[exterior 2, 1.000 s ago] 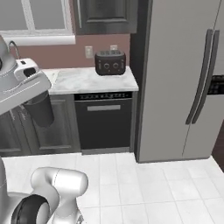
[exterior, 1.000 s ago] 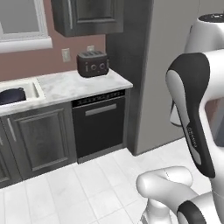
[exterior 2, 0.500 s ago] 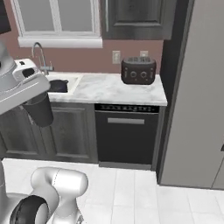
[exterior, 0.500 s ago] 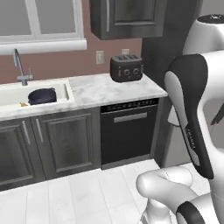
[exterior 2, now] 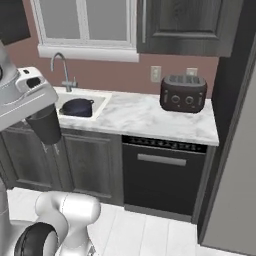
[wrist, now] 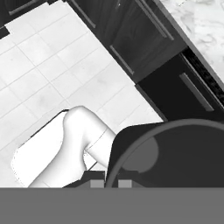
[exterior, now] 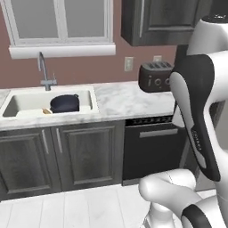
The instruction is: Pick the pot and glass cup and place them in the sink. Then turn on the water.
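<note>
Hanging below the white hand in the right base view, the cup is clamped in the end effector, whose fingers are closed tight on it; the cup is held in the air in front of the dark cabinets, below the surface's edge and well short of the sink. In the hand view the cup sits right at the camera, its round rim and dark inside showing, with the tiled floor and cabinet fronts beyond. The pot rests inside the sink, toward its right half, near the faucet that rises behind the basin. A small tan thing, too small to tell, lies just left of the pot. Further right on the marble surface stands a toaster, above the dishwasher.
</note>
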Robot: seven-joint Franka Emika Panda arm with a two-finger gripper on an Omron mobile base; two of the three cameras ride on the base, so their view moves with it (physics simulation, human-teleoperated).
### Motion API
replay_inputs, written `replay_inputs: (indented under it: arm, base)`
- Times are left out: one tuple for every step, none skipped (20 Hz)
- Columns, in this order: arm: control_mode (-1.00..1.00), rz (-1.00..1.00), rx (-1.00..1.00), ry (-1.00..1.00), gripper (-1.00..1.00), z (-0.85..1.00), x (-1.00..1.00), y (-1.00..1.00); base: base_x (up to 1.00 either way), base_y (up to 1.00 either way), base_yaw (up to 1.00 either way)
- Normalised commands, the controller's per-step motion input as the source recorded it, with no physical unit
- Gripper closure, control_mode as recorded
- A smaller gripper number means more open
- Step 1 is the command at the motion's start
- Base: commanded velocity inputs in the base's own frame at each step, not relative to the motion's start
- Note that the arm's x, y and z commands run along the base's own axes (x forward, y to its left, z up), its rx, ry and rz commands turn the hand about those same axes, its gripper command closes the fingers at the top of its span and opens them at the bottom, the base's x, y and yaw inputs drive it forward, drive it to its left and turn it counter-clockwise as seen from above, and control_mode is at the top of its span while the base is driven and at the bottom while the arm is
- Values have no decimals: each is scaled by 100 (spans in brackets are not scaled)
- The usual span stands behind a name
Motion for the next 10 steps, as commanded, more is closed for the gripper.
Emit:
replay_inputs:
  arm:
    - [100,0,0,0,100,0,0,0]
    - [100,0,0,0,100,0,0,0]
    - [100,0,0,0,100,0,0,0]
    - [100,0,0,0,100,0,0,0]
    - [100,0,0,0,100,0,0,0]
    - [100,0,0,0,100,0,0,0]
    - [100,0,0,0,100,0,0,0]
    - [100,0,0,0,100,0,0,0]
    - [100,0,0,0,100,0,0,0]
    - [100,0,0,0,100,0,0,0]
  base:
    - [63,49,0]
    - [68,57,0]
    - [69,62,0]
    - [64,73,-1]
    - [63,87,-5]
    - [61,99,-7]
    - [56,100,-7]
    - [54,100,-8]
    - [49,100,-8]
    - [44,100,-10]
